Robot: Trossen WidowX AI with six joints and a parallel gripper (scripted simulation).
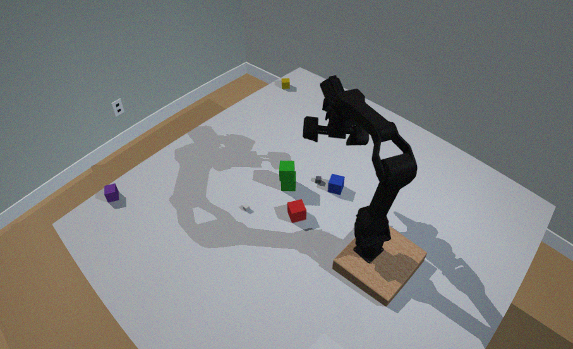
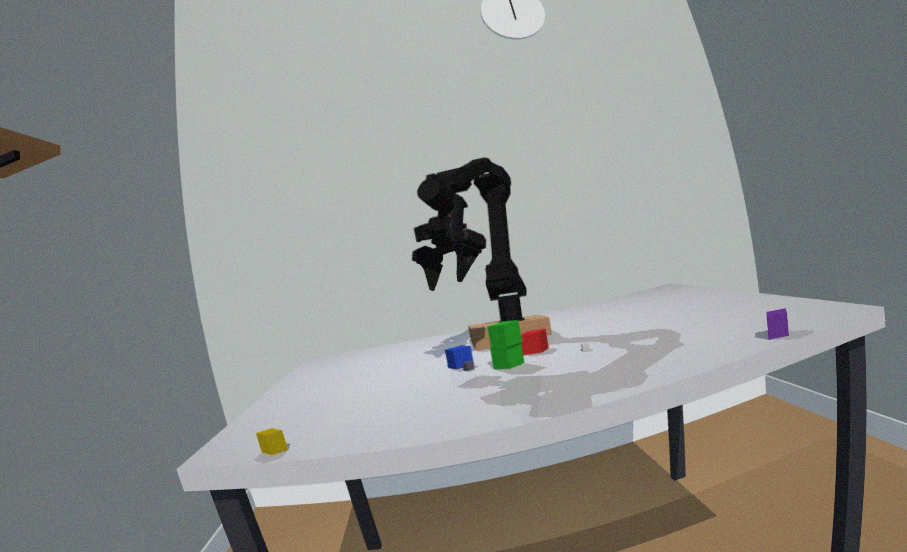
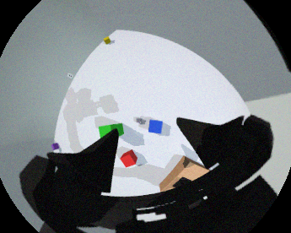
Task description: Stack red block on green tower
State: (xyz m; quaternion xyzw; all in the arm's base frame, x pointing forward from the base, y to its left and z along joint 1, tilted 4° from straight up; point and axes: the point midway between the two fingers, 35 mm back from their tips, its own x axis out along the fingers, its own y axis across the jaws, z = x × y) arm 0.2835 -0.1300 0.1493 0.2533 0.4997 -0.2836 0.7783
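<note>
On a white table (image 2: pixel 374 411) against grey walls, the gripper (image 2: pixel 447 268) hangs high above the blocks, jaws spread wide and empty. The red block (image 1: pixel 296 210) sits beside the green tower (image 1: pixel 287 175), apart.

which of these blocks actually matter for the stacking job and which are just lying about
For the job:
red block, on the table
green tower, two blocks high
pincer, open and empty, high above them

Lying about:
blue block
purple block
yellow block
two small grey bits
</note>
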